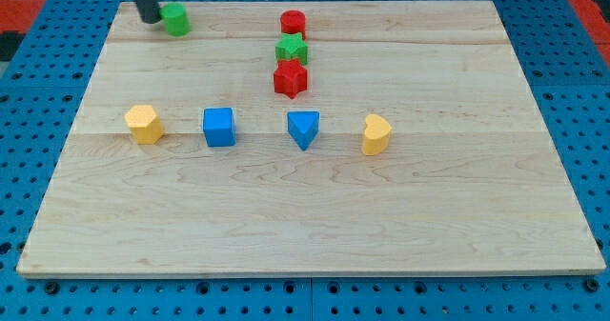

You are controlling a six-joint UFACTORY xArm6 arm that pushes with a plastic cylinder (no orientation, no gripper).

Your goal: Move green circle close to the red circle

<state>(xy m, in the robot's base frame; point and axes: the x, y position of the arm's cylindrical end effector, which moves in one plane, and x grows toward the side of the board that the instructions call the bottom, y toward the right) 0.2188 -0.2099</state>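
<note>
The green circle (175, 19) sits near the view's top left of the wooden board (315, 216). The red circle (293, 22) is at the top centre, well to the right of it. My tip (150, 19) stands just left of the green circle, touching or nearly touching its left side; I cannot tell which. The rod rises out of the view's top edge.
A green star (292, 49) and a red star (290, 78) sit in a column just below the red circle. A row across the middle holds a yellow hexagon (144, 124), a blue cube (219, 127), a blue triangle (303, 129) and a yellow heart (376, 134).
</note>
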